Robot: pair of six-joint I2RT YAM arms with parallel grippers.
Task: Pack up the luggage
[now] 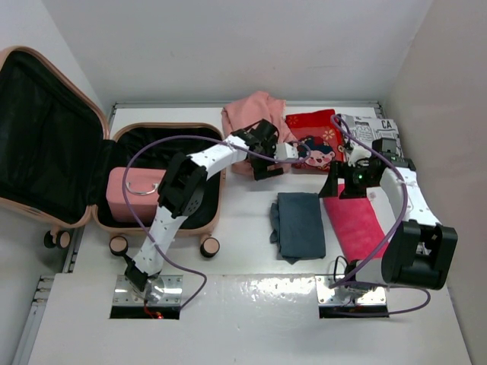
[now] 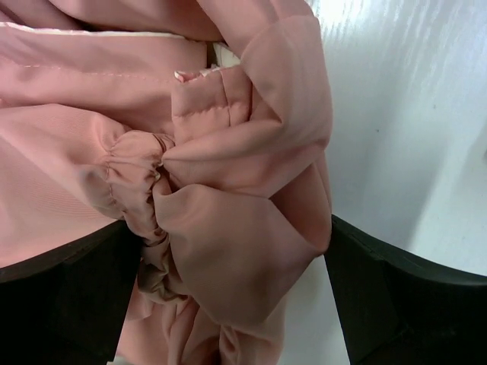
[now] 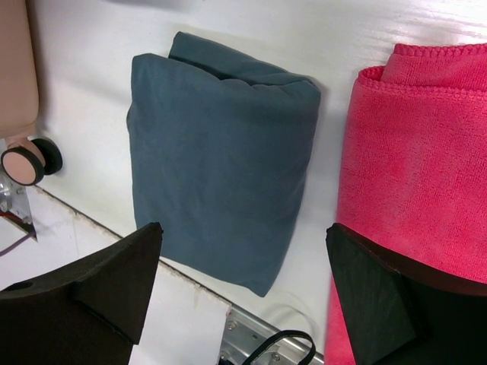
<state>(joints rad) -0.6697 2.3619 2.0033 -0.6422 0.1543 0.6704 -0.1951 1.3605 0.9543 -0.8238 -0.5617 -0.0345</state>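
Observation:
The peach-pink luggage (image 1: 214,199) lies open at the left, its lid (image 1: 46,144) standing up and showing black lining. My left gripper (image 1: 259,152) is at a crumpled pink garment (image 1: 253,114) at the back. In the left wrist view a bunch of the garment (image 2: 236,167) fills the gap between the wide-apart jaws of that gripper (image 2: 236,222). My right gripper (image 1: 351,186) is open and empty, hovering over the gap between a folded blue-grey cloth (image 3: 217,152) and a red towel (image 3: 415,160).
A small pink box with a metal handle (image 1: 133,190) lies inside the luggage. A red pouch with a cartoon figure (image 1: 316,141) and a black-and-white box (image 1: 373,128) sit at the back right. The blue-grey cloth (image 1: 298,224) and red towel (image 1: 358,220) lie mid-table.

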